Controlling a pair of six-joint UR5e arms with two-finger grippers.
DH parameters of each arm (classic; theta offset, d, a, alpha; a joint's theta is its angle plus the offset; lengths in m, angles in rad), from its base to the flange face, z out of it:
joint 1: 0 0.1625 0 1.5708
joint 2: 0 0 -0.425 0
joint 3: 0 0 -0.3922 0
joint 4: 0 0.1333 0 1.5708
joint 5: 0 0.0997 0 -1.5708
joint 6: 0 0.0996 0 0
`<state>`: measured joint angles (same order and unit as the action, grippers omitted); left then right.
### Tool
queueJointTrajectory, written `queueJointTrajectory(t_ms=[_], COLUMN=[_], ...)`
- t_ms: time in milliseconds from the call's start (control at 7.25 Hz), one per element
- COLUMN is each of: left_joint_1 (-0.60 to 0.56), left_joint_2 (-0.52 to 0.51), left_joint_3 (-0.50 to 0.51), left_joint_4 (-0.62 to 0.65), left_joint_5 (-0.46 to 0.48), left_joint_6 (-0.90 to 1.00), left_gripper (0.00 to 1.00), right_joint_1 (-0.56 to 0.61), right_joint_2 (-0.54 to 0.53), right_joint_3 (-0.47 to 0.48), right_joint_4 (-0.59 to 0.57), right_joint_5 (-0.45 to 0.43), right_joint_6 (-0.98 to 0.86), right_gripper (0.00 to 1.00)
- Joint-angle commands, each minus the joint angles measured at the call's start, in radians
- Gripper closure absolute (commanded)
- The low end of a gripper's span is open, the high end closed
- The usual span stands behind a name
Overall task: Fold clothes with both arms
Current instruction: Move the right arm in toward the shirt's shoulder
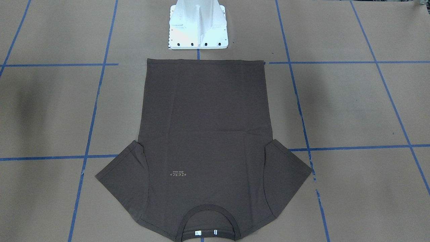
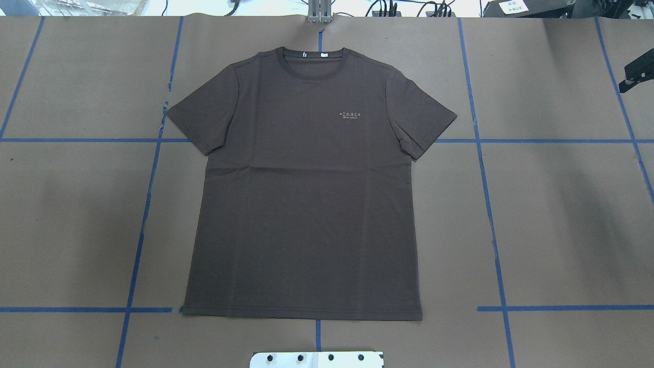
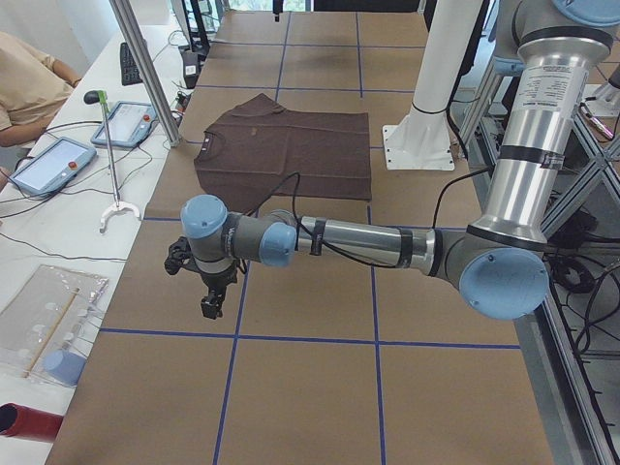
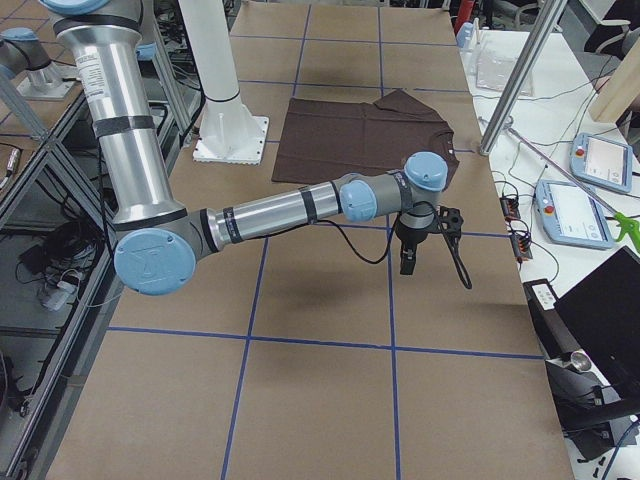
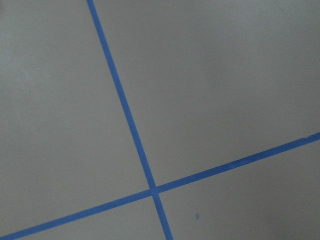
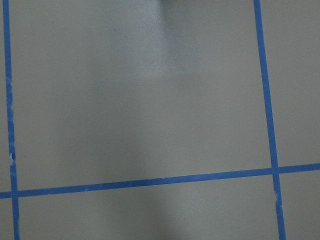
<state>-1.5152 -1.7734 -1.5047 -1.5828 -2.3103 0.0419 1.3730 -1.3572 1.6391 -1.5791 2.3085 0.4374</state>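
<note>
Spreading under everything you see is the tabletop (image 2: 562,230), brown paper ruled by blue tape lines (image 5: 125,115), with broad stretches of paper showing on either side of the garment. The left arm (image 3: 368,242) reaches out low over one of those side stretches and the right arm (image 4: 270,212) over the other. Each is well apart from the cloth, and each wrist camera shows you only paper and tape.

The dark brown T-shirt (image 2: 306,204) lies flat and face up in the middle, with both sleeves spread. Its hem (image 2: 301,314) runs straight and sits near the white pedestal (image 1: 198,27) without touching it. Its side edges run nearly parallel to the tape.

The left fingers (image 3: 209,306) and right fingers (image 4: 407,262) hang pointing down above the paper, touching nothing. From these side views you cannot tell whether they are apart or together. A black shape at the overhead view's right edge may be part of the right arm, though it is too cropped to be sure.

The ribbed collar (image 2: 312,60) lies close to the tabletop's far edge. Pale chest lettering (image 2: 350,114) sits below it, and small white neck tags (image 2: 323,54) show inside it.
</note>
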Motion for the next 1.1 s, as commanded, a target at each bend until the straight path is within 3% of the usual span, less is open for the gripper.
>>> queueJointTrajectory(t_ms=[0,138,276,552,690,966], left_joint_1=[-0.005,-0.002,0.004,0.006,0.006,0.009], left_joint_2=[-0.012,0.003,0.008,0.014,0.018,0.019], left_joint_3=[-0.026,-0.038,-0.029,-0.054,-0.074,-0.083], left_joint_4=[0.02,0.015,0.006,-0.009,-0.014,-0.092], left_joint_5=[-0.027,-0.085,-0.086,-0.113,-0.203,-0.232], left_joint_6=[0.0,-0.008,-0.002,-0.007,-0.007,-0.008], left_gripper=[0.0,0.0,0.0,0.0,0.0,0.0], right_joint_1=[-0.002,-0.009,-0.02,-0.191,-0.28,-0.444], right_joint_2=[-0.011,-0.016,-0.025,-0.032,-0.017,0.054], right_joint_3=[-0.001,-0.004,-0.005,-0.005,-0.005,-0.091], right_joint_4=[0.008,0.013,0.017,0.219,0.296,0.483], right_joint_5=[-0.009,-0.006,-0.001,-0.004,-0.007,-0.181], right_joint_6=[0.006,0.015,0.012,0.021,0.196,0.483], right_gripper=[0.0,0.0,0.0,0.0,0.0,0.0])
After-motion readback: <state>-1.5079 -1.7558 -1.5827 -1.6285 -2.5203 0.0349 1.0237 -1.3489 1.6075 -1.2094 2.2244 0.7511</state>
